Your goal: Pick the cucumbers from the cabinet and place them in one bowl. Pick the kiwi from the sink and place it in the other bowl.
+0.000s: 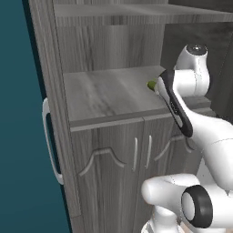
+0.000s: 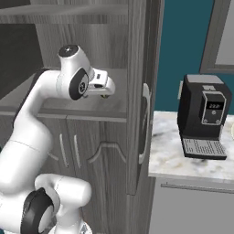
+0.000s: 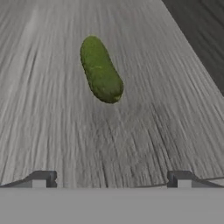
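One cucumber (image 3: 100,69) lies on the open shelf (image 1: 104,93) of the cabinet (image 1: 113,159), above the shut lower doors. In the hand view it sits at twelve o'clock from the gripper (image 3: 111,179), apart from the fingertips. At three o'clock of the cabinet, a coffee machine (image 2: 204,116) stands on the counter (image 2: 183,160).

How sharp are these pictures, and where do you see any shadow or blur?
Hand view: soft and slightly blurred; the cucumber lies on the wood-grain shelf, a faint dark shadow just below it, open claw tips at the bottom. Left base view: crisp, with even, flat light. Right base view: crisp, dark recess upper left, no glare on the coffee machine.
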You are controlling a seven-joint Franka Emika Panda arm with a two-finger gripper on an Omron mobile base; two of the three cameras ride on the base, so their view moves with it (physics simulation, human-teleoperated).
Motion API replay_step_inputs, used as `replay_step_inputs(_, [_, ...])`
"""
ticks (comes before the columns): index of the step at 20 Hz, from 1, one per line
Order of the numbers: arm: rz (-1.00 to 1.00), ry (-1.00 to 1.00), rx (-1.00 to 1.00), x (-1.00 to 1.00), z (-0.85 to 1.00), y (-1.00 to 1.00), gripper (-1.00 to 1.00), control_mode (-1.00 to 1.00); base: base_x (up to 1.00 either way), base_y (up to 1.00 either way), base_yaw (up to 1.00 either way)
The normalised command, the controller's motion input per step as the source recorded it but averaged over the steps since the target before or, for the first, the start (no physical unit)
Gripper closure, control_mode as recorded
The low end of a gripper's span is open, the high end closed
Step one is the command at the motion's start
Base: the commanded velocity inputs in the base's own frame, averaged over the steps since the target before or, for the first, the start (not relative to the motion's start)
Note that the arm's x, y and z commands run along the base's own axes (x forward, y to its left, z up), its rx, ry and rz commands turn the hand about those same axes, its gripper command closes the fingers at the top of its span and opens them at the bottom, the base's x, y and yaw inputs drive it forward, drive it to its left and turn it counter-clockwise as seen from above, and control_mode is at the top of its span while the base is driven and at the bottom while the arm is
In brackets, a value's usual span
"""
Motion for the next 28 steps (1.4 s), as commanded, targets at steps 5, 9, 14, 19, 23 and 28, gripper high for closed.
replay_step_inputs(5, [0.01, -0.07, 0.04, 0.52, -0.19, -0.11, -1.0, -1.0, 0.0, 0.0, 0.0])
replay_step_inputs(9, [0.05, -0.05, 0.04, 0.55, -0.3, 0.03, -1.0, -1.0, 0.0, 0.0, 0.0])
replay_step_inputs(14, [0.09, -0.07, 0.0, 0.53, -0.15, 0.03, -1.0, -1.0, 0.0, 0.0, 0.0])
replay_step_inputs(19, [0.1, -0.01, -0.06, 0.48, -0.01, -0.1, -1.0, -1.0, 0.0, 0.0, 0.0])
replay_step_inputs(23, [0.05, 0.02, -0.01, 0.47, -0.12, 0.1, -1.0, -1.0, 0.0, 0.0, 0.0])
replay_step_inputs(28, [0.02, 0.02, 0.0, 0.3, -0.14, 0.15, -1.0, -1.0, 0.0, 0.0, 0.0])
